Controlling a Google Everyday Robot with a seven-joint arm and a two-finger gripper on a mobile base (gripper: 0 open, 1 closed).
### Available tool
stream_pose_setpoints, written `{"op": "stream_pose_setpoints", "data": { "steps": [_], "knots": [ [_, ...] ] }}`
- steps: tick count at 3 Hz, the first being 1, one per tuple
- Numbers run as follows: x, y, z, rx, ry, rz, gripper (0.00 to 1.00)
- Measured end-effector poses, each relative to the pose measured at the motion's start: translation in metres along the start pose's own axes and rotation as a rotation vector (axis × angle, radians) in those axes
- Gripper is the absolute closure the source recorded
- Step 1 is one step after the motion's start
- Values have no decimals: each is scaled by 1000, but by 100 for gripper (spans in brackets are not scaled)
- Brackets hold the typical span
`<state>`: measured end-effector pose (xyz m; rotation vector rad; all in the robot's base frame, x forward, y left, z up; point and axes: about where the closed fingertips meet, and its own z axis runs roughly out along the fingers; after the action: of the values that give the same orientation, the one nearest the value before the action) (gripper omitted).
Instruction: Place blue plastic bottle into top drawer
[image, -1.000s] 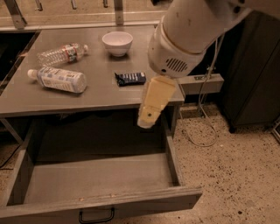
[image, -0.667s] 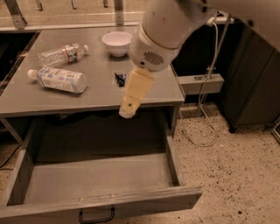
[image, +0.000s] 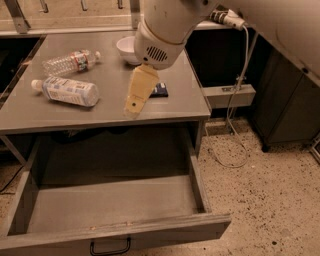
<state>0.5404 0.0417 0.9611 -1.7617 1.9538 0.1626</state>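
The blue plastic bottle (image: 67, 90) lies on its side on the grey tabletop (image: 105, 112) at the left, white cap pointing left. The top drawer (image: 115, 205) is pulled open below the table and holds nothing; its black handle (image: 110, 246) is on the front panel. My gripper (image: 137, 97) hangs from the big white arm over the table's front middle, to the right of the bottle and apart from it. It holds nothing that I can see.
A slimmer clear ribbed bottle with a red label (image: 70, 62) lies behind the blue one. A white bowl (image: 127, 49) stands at the back, partly behind my arm. A dark packet (image: 160, 90) lies beside the gripper. Cables (image: 240, 85) hang at the right.
My arm and gripper have moved left and toward the back, from over the table's right front edge to over the tabletop nearer the bottles. The bottles and drawer have not moved.
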Motion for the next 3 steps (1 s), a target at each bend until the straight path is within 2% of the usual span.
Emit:
{"op": "stream_pose_setpoints", "data": {
  "steps": [1, 2, 3],
  "knots": [
    [-9, 0, 5, 5, -23, -19, 0],
    [-49, -40, 63, -33, -49, -12, 0],
    [-55, -43, 69, -39, -56, -15, 0]
  ]
}}
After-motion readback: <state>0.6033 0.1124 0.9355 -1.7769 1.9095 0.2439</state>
